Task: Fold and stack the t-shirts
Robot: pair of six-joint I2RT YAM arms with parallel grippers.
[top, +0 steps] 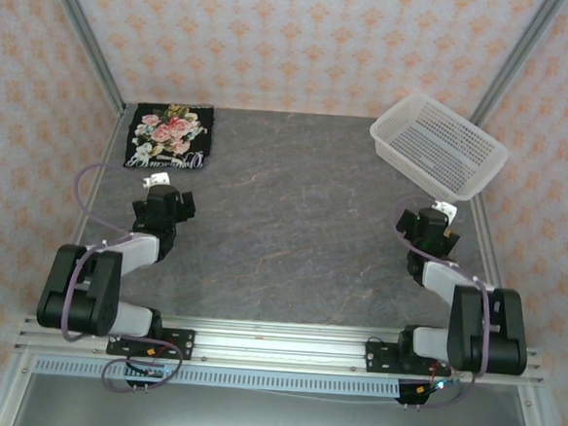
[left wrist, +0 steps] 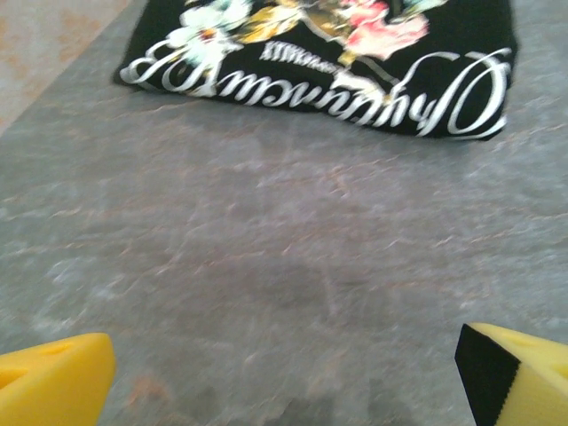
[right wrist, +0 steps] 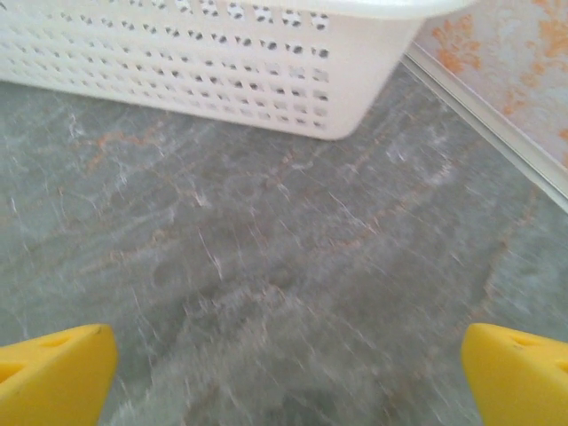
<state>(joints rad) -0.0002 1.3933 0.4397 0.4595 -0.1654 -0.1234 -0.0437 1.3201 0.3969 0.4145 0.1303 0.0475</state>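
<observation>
Top view: a folded black t-shirt (top: 169, 136) lies in the far left corner of the grey table (top: 293, 223), rose print and white lettering facing up. How many layers the bundle holds cannot be told. The left gripper (top: 165, 193) sits just on the near side of the t-shirt, pointing toward it and apart from the cloth. A white perforated basket (top: 435, 146) stands at the far right, tilted against the corner frame. The right gripper (top: 429, 225) sits just near of the basket, well apart from the t-shirt across the table.

Left wrist view: the left gripper (left wrist: 284, 382) is released, its yellow pads (left wrist: 53, 377) spread to the two lower corners with bare table between them. The t-shirt (left wrist: 328, 62) lies ahead at the far edge of the view, its lettered fold edge facing the gripper.

Right wrist view: the right gripper (right wrist: 288, 373) is likewise released, its pads (right wrist: 524, 373) wide apart over bare table and holding nothing. The basket (right wrist: 222, 80) wall stands ahead of it, untouched.
</observation>
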